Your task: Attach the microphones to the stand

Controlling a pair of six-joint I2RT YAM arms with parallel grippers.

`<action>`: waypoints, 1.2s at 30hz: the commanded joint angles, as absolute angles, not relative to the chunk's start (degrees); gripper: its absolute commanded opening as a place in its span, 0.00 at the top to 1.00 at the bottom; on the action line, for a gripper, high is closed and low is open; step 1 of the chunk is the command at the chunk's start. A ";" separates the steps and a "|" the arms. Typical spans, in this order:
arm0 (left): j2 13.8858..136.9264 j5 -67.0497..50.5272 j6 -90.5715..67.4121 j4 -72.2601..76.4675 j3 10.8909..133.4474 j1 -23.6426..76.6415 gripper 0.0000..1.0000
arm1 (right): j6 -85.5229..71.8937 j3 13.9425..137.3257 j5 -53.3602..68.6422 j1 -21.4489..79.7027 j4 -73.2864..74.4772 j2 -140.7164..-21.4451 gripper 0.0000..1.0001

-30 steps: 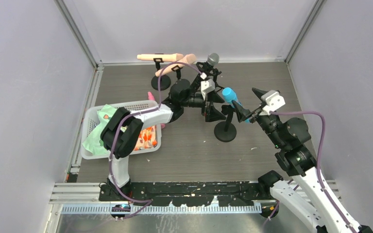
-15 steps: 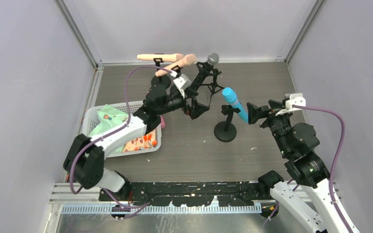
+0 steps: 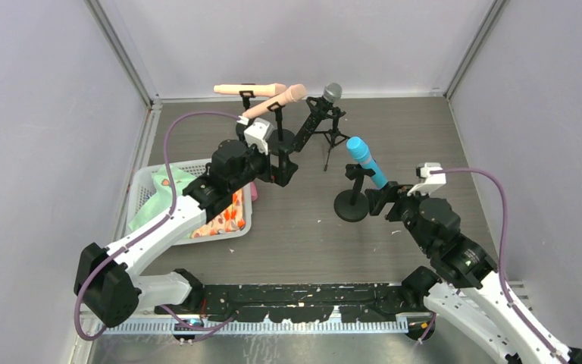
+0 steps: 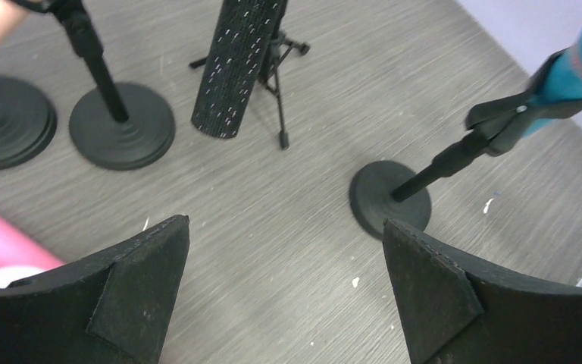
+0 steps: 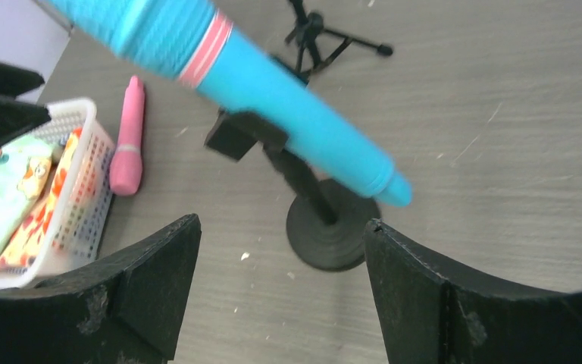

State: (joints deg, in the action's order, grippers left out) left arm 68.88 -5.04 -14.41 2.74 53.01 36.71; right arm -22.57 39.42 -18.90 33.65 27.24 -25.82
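while the blue microphone [image 3: 365, 161] sits in its stand [image 3: 351, 206], left gripper [image 4: 282, 226] and right gripper [image 5: 282, 224] (both empty) gape wide

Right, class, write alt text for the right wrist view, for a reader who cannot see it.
A blue microphone sits clipped at a slant in a black stand with a round base, seen from above between two open, empty black fingers. A pink microphone lies on the grey table beside a white basket of cloths.
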 commanded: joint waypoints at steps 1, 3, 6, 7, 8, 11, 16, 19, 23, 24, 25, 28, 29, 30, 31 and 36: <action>67.11 -0.42 -14.63 -2.45 54.67 36.13 0.00 | -28.72 35.69 -27.03 42.19 24.40 -27.04 0.18; 66.86 -0.42 -14.45 -2.93 54.58 36.04 0.00 | -29.33 32.71 -30.75 47.12 19.66 -29.12 0.17; 66.43 0.37 -13.90 -3.72 54.50 35.92 0.00 | -27.93 28.02 -36.22 51.24 10.04 -34.07 0.18; 66.22 1.06 -13.77 -3.97 54.49 35.88 0.00 | -27.18 26.52 -37.26 51.39 6.41 -36.06 0.18; 66.00 1.10 -13.53 -4.09 54.37 35.91 0.00 | -26.45 24.99 -38.17 51.41 2.10 -38.01 0.19; 65.51 0.97 -12.77 -4.67 54.32 35.82 0.00 | -23.88 22.55 -41.91 51.42 -9.36 -44.50 0.21; 64.87 0.52 -11.52 -5.40 54.16 35.73 0.00 | -19.61 21.69 -47.38 51.13 -20.81 -55.06 0.23; 64.70 0.64 -10.81 -5.70 54.06 35.64 0.00 | -18.97 20.40 -46.30 49.54 -26.60 -58.92 0.23; 64.26 0.75 -10.46 -5.80 53.75 35.61 0.00 | -19.13 18.88 -44.53 46.32 -30.66 -61.82 0.25; 64.25 0.71 -10.46 -5.76 53.66 35.66 0.00 | -19.08 18.69 -43.83 45.46 -31.30 -62.35 0.26; 64.25 0.62 -10.46 -5.72 53.62 35.59 0.00 | -18.95 18.45 -43.18 44.73 -31.86 -62.85 0.27; 64.42 0.62 -10.46 -5.56 53.61 35.53 0.00 | -17.97 17.56 -41.61 42.72 -35.02 -64.57 0.31; 64.42 0.53 -10.46 -5.58 53.61 35.51 0.00 | -17.52 17.29 -40.70 42.05 -36.24 -65.12 0.32; 64.42 0.53 -10.46 -5.59 53.59 35.54 0.00 | -17.33 16.97 -39.61 41.38 -37.53 -65.72 0.34; 64.42 0.59 -10.46 -5.54 53.54 35.51 0.00 | -17.16 16.55 -38.46 40.74 -39.27 -66.34 0.36; 64.25 0.76 -10.45 -5.67 53.20 35.54 0.00 | -15.83 14.96 -33.66 37.67 -48.26 -69.98 0.51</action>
State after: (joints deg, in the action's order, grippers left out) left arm 66.06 0.01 -11.42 -6.31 53.01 35.88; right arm -17.15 16.01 -37.45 39.53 -36.99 -67.94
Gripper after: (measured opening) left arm 0.996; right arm 0.544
